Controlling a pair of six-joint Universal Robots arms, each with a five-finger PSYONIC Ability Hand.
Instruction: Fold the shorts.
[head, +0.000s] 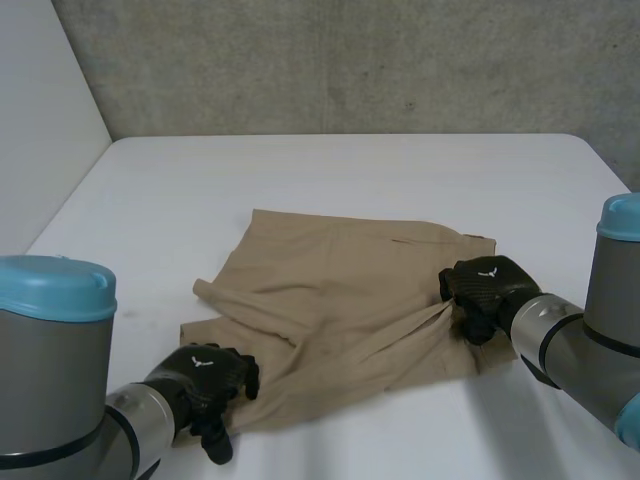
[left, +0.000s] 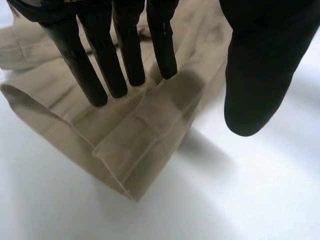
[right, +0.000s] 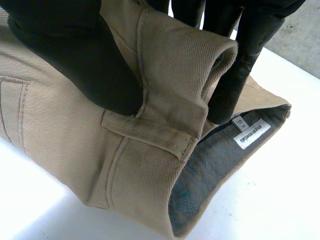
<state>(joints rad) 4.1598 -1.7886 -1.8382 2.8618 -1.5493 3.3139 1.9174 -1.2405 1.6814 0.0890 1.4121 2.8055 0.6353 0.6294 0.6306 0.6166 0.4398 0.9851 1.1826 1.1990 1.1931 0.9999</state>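
Two-handedly handling tan shorts (head: 340, 300), lying rumpled and part-spread on the white table (head: 350, 170). Pinching the shorts' waistband (right: 175, 60) with the right hand (head: 485, 290), thumb (right: 75, 55) clamping the doubled cloth against the fingers (right: 235, 85) just above a belt loop (right: 150, 132), grey lining (right: 210, 175) and a white label (right: 251, 134) showing at the shorts' open end. Laying the left hand (head: 200, 380) on the shorts' leg hem (left: 125, 165) at the corner nearest the robot, straight fingers (left: 100, 70) pressing the cloth, thumb (left: 255, 75) hanging apart, beyond the shorts' edge.
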